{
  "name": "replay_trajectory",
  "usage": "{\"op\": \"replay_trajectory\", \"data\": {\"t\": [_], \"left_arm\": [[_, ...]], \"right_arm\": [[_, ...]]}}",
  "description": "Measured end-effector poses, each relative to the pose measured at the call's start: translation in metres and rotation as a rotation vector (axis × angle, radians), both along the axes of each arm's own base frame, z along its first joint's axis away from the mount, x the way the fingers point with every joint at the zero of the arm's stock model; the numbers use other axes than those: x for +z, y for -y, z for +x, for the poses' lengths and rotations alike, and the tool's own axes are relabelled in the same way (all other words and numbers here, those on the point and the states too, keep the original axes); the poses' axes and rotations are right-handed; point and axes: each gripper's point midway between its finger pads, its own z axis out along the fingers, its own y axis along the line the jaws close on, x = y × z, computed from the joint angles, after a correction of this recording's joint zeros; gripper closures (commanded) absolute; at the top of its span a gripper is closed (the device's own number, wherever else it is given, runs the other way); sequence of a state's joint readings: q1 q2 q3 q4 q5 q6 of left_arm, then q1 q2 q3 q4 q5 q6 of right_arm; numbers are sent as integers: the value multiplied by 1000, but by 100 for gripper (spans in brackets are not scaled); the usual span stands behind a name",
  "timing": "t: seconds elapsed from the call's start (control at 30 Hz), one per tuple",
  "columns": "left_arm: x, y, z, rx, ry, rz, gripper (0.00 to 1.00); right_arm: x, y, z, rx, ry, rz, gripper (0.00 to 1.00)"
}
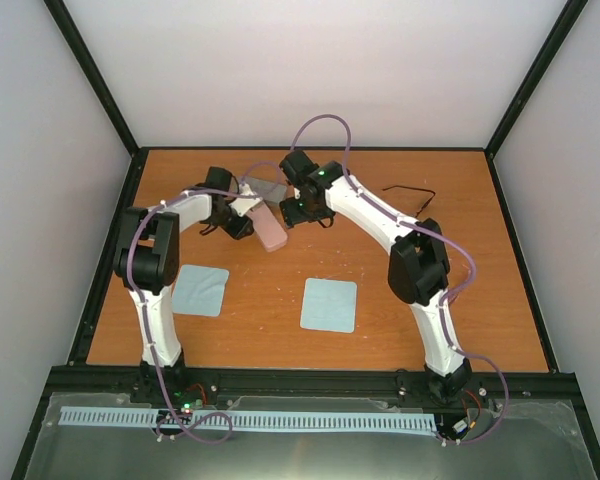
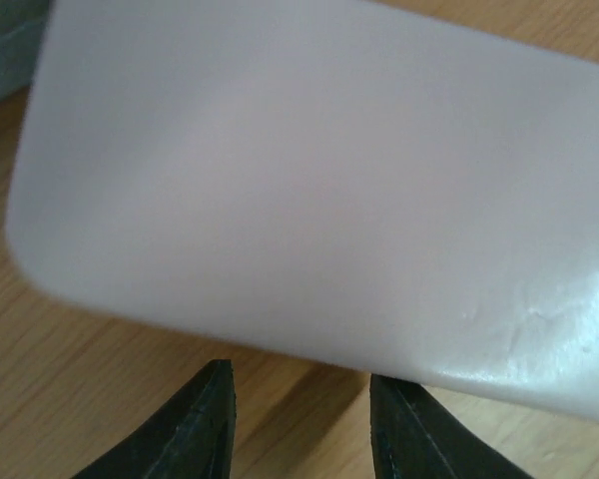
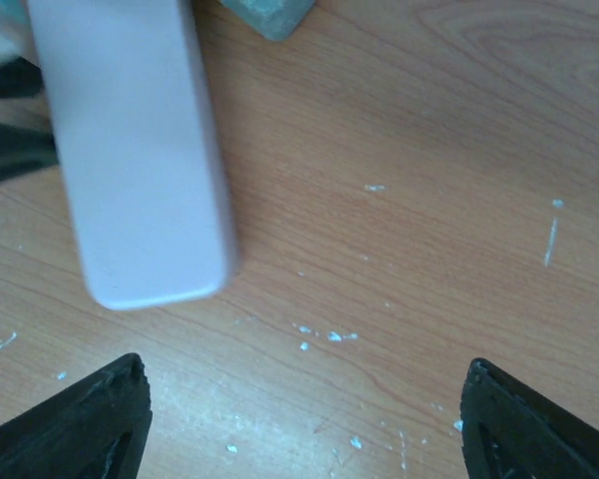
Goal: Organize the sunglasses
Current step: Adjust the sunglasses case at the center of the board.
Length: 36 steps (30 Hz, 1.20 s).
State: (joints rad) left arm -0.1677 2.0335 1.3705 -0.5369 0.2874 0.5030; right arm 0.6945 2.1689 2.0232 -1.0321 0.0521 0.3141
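I count two pairs of sunglasses (image 1: 409, 190), two cases and two light-blue cloths on the table (image 1: 480, 300). One case is pink (image 1: 269, 229) and the other grey (image 1: 264, 187). One cloth (image 1: 200, 290) lies near-left and the other (image 1: 329, 304) near the middle.

The dark sunglasses lie at the far right of the table, beyond my right arm and well apart from both grippers and both cases. Their long axis runs left to right, roughly along the far edge. They are too small for me to tell which way the lenses face.

My left gripper (image 2: 299, 371) is narrow, with bare wood showing between its fingers. The fingertips sit at the long edge of the pink case, which fills that wrist view, and I cannot tell whether they touch it. My right gripper (image 3: 302, 364) is spread wide over bare wood, holding nothing. The pink case lies off to one side of it, with a corner of the grey case just past that.
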Motion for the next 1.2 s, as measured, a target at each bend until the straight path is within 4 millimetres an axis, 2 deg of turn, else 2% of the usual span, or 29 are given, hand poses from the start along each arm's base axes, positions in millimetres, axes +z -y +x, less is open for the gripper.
{"op": "replay_trajectory", "data": {"t": [0.17,0.23,0.37,0.4,0.5,0.7,0.73,0.8,0.97,1.2], "left_arm": [[-2,30,-4,-57,9,-7,60],[-3,35,-5,-57,6,-10,58],[-1,29,-3,-40,25,1,33],[1,25,-4,-27,29,0,29],[17,9,-15,-1,37,-26,28],[70,-59,-7,125,144,-74,29],[72,-76,-5,160,151,-70,29],[72,-93,-7,189,152,-65,30],[59,-93,-20,177,105,-69,30],[55,-90,-25,161,89,-77,30]], "right_arm": [[-6,-9,8,53,12,-4,12],[-9,-9,12,75,19,-10,11],[-17,-11,19,152,40,-36,8],[-19,-12,19,178,45,-45,7],[-28,-18,20,269,56,-62,6],[-39,-39,14,405,30,0,4],[-39,-42,15,416,30,9,4],[-41,-49,16,436,29,32,2],[-47,-59,19,454,20,63,2],[-66,-58,23,444,2,32,2]]}}
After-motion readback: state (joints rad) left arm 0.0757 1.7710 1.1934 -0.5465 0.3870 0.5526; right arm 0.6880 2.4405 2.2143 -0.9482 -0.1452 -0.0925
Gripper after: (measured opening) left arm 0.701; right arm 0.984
